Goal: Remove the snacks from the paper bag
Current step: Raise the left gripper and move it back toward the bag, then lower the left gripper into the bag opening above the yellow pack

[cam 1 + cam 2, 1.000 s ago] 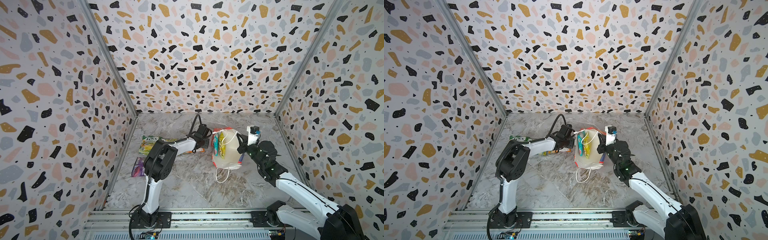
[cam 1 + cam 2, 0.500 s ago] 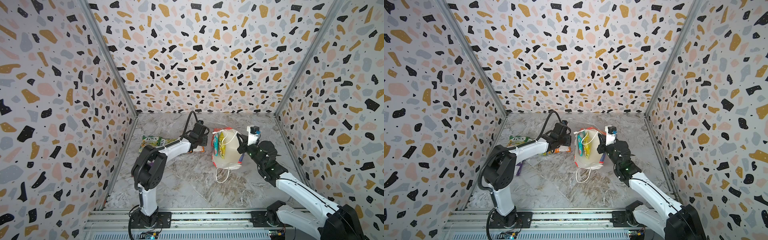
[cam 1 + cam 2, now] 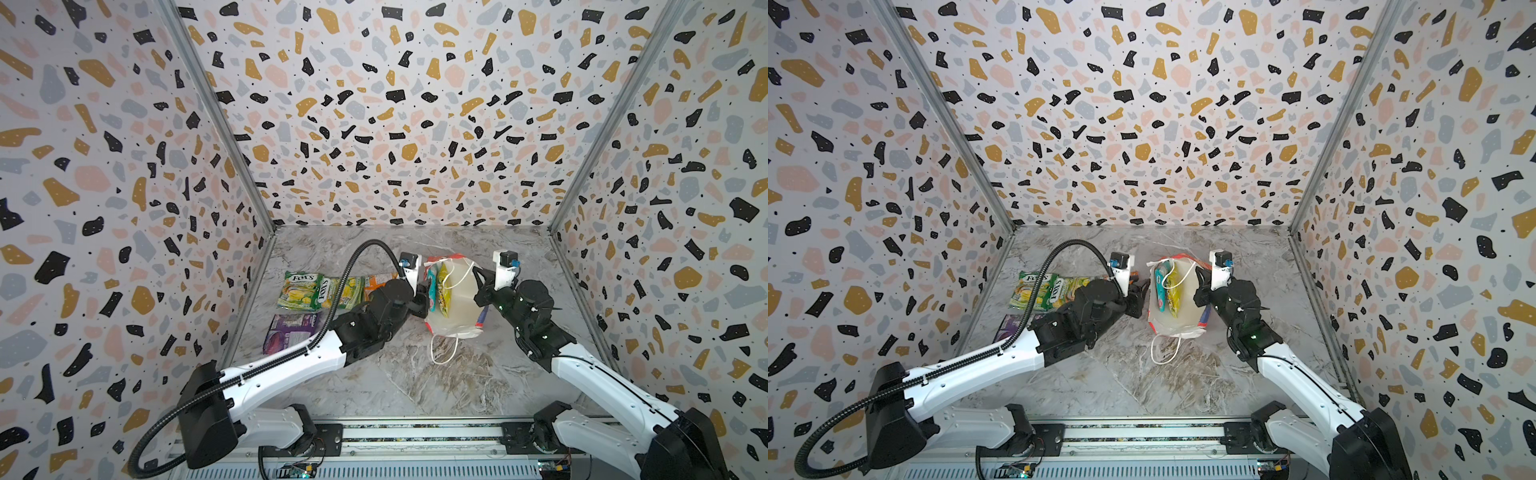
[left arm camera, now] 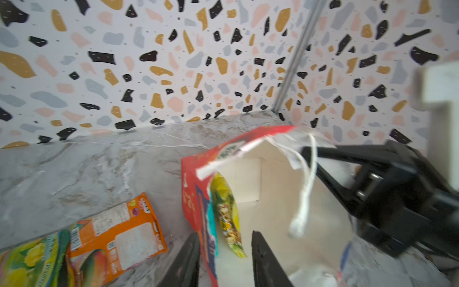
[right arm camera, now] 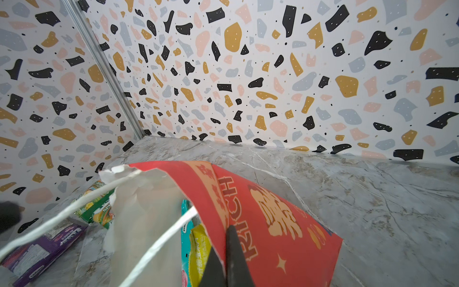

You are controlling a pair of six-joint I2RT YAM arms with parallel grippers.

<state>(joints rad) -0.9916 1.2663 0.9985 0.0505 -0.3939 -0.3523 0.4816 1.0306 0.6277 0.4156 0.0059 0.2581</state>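
**Top views.** The red paper bag, with a matt white lining, is seen mid-floor with its mouth held open. A limp cord handle is trailed in front of it. A glossy flat teal packet and a yellow packet are lodged inside. Green-yellow packets, an orange packet and a purple packet are laid out to the left of it.

**Left wrist.** The left gripper is found parted. The bag's near wall is straddled loosely and nothing is clamped.

**Right wrist.** The right gripper is closed flat on the bag's creased red far wall.

**Since a second ago.** The left arm has been raised. Its gripper has been brought from the orange packet to the rim and widened. The bag and the right gripper are unmoved.
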